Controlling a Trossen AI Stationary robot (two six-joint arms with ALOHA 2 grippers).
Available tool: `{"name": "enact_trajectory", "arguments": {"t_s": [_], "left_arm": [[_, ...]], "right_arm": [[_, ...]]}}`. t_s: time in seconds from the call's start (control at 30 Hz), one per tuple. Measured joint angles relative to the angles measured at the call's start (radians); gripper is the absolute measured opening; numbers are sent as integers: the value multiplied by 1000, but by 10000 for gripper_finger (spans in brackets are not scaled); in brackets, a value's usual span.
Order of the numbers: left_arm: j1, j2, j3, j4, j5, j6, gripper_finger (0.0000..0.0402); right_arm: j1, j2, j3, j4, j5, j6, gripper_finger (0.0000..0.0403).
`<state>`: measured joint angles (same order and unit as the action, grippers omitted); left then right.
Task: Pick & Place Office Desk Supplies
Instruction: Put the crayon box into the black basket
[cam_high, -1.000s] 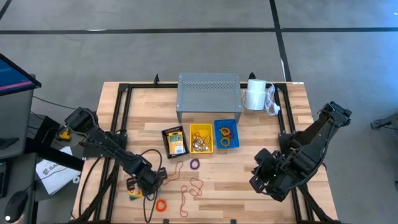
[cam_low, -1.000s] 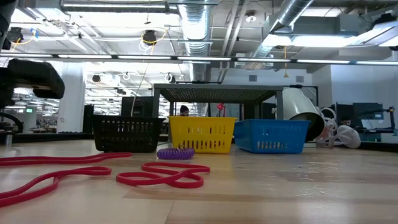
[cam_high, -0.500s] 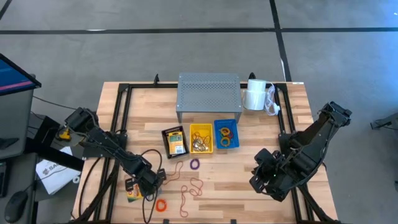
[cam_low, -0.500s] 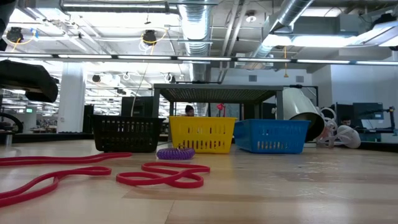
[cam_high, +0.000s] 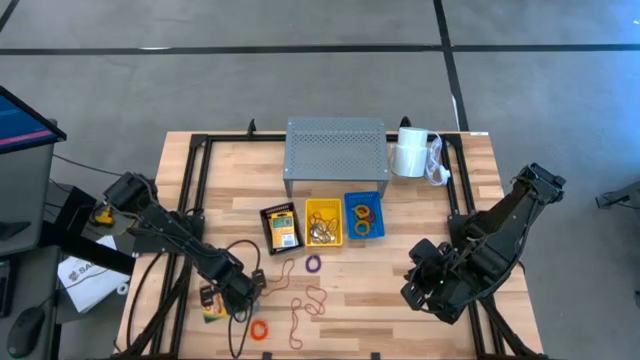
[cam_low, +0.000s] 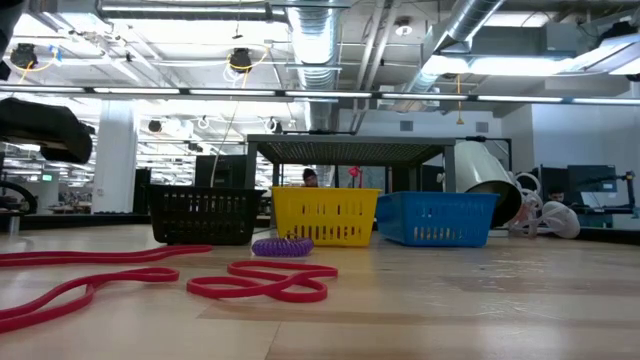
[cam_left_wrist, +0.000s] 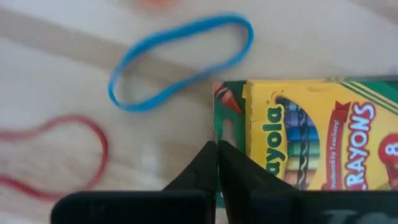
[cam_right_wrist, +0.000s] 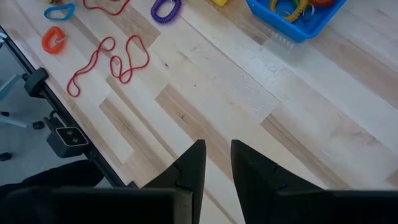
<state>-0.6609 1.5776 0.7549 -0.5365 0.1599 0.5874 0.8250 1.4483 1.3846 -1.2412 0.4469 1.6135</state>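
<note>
High view: wooden table (cam_high: 400, 300) carrying, largest first, a grey perforated riser (cam_high: 335, 152) at the far edge, a white lamp (cam_high: 409, 152) just beside it, then a row of three small baskets: black basket (cam_high: 281, 228) holding a crayon box, yellow basket (cam_high: 323, 222), blue basket (cam_high: 364, 216) with coloured loops inside. In front of the baskets: purple coil band (cam_high: 313, 264), red rubber band (cam_high: 309, 303) in a long tangle, orange loop (cam_high: 260, 329) near the front edge.

Left gripper (cam_high: 228, 300): low over the table's front left, beside a second crayon box (cam_high: 213, 309) lying flat. Only the left wrist view gives the detail: the two fingers are pressed together at the green end flap of this crayon box (cam_left_wrist: 311, 134), tips meeting at its corner; whether the flap is pinched between them cannot be told. The same view shows a blue rubber band (cam_left_wrist: 180, 61) just beside the box.

Right gripper (cam_high: 420, 285): waiting at the table's front right. Right wrist view: fingers slightly parted above bare wood, nothing between them.

Low view: baskets stand in a row before the riser's legs, the red band in the foreground; the crayon box does not show here.
</note>
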Motion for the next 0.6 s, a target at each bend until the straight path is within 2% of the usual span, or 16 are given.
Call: {"name": "enact_trajectory", "arguments": {"t_s": [0.1, 0.23, 0.47, 0.6], "left_arm": [[0, -23, 17, -56, -41, -40, 1], [0, -89, 29, -92, -48, -72, 0], [0, -254, 34, -103, -119, -190, 0], [1, -319, 62, -125, -186, -260, 0]], "right_arm": [[0, 0, 0, 1, 0, 0, 74], [0, 0, 0, 6, 26, 3, 74], [-1, 3, 0, 90, 261, -2, 74], [-8, 27, 0, 161, 403, -65, 74]]}}
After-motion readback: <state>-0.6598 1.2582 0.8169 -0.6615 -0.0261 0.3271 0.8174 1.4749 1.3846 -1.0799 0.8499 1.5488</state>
